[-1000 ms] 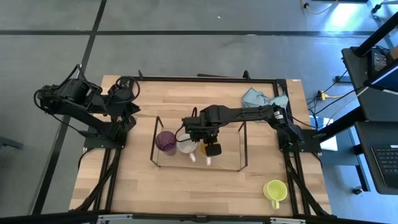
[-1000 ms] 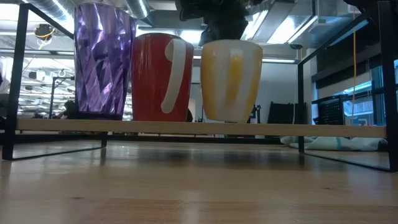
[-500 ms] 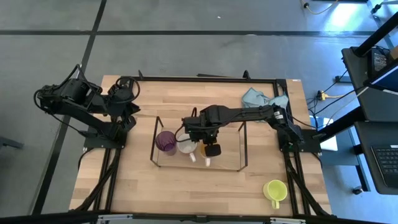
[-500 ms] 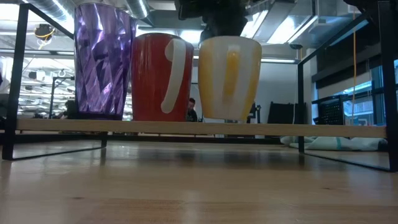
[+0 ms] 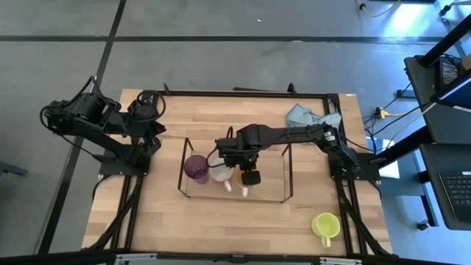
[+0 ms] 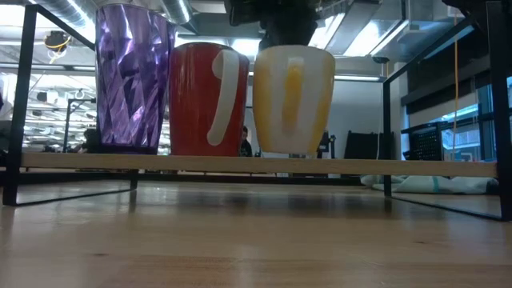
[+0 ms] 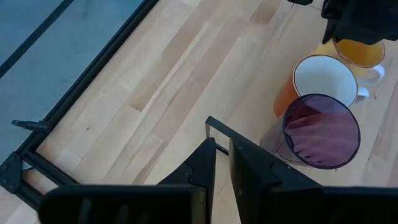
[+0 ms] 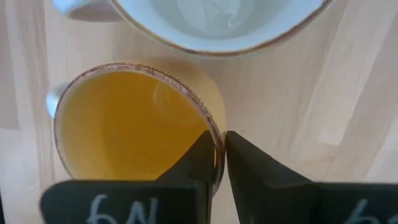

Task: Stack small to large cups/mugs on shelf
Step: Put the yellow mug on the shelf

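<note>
Right gripper [image 5: 243, 170] sits mid-frame in the high view, over the wire shelf [image 5: 287, 177], clenched on the rim of the orange mug [image 6: 293, 99]. In the right wrist view one finger is inside the rim and one outside, pinching the wall of the mug [image 8: 134, 121].

Low view: three vessels stand in a row on the shelf board [image 6: 256, 165], left to right the purple cup [image 6: 133, 76], the brown-orange mug [image 6: 208, 98], then the orange mug. The orange mug's base looks a hair above the board; cannot tell if it touches. It sits just beside the brown-orange mug, handle facing the camera.

The yellow-green mug [image 5: 324, 225] is off the shelf, lower right of the table in the high view, well apart from the rest. Light blue cloth [image 5: 307, 115] lies upper right.

Left gripper [image 7: 222, 163] is parked at the upper left of the table, fingers nearly together, grasping nothing.
</note>
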### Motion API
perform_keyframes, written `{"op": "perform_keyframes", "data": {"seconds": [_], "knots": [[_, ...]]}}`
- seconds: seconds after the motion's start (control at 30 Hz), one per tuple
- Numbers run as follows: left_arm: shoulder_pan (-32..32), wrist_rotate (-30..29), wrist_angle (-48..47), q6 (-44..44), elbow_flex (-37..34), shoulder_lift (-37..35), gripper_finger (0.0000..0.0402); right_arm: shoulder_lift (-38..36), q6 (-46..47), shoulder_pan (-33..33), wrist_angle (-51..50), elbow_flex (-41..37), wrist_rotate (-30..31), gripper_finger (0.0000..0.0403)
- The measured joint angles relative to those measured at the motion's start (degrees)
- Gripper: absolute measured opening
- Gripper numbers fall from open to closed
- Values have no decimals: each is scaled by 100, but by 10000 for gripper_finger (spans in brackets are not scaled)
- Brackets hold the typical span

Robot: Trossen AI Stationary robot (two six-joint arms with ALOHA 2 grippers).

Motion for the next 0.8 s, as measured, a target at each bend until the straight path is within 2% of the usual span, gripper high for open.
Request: {"op": "perform_keyframes", "data": {"seconds": [0.2, 0.53, 0.8], "knots": [[0, 0, 0, 0, 0, 0, 41, 2, 116, -38, -33, 0, 198, 48], [-1, 0, 0, 0, 0, 0, 41, 4, 253, -85, -72, 0, 86, 132], [-1, 0, 0, 1, 0, 0, 41, 4, 238, -87, -74, 0, 85, 150]]}}
